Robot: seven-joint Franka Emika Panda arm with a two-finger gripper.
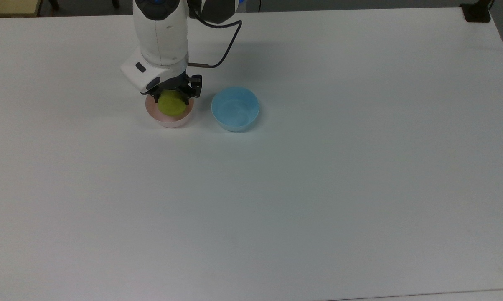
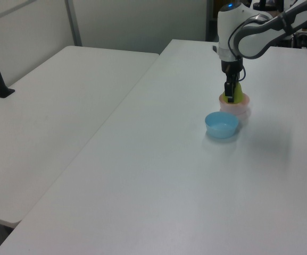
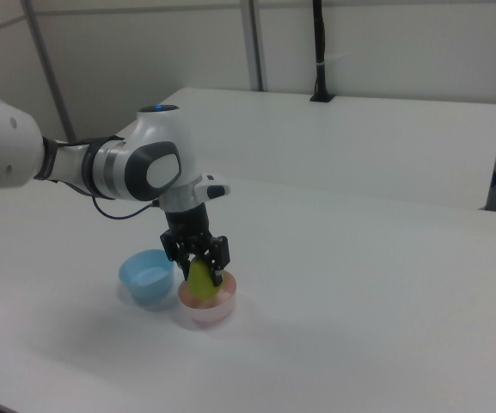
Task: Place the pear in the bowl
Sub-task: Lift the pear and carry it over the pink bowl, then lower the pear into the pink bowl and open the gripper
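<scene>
The yellow-green pear (image 1: 171,105) (image 2: 237,92) (image 3: 200,280) hangs at the mouth of the pale pink bowl (image 1: 169,120) (image 2: 236,106) (image 3: 206,311), its narrow end up. My gripper (image 1: 171,95) (image 2: 231,94) (image 3: 199,268) points straight down over the bowl, fingers shut on the pear at its sides. The pear's stem is hidden between the fingers.
A light blue bowl (image 1: 235,108) (image 2: 221,125) (image 3: 147,276) stands close beside the pink one, on the top view's right. A black cable (image 1: 218,54) trails from the wrist. A second white table (image 2: 52,101) adjoins on the left view's left.
</scene>
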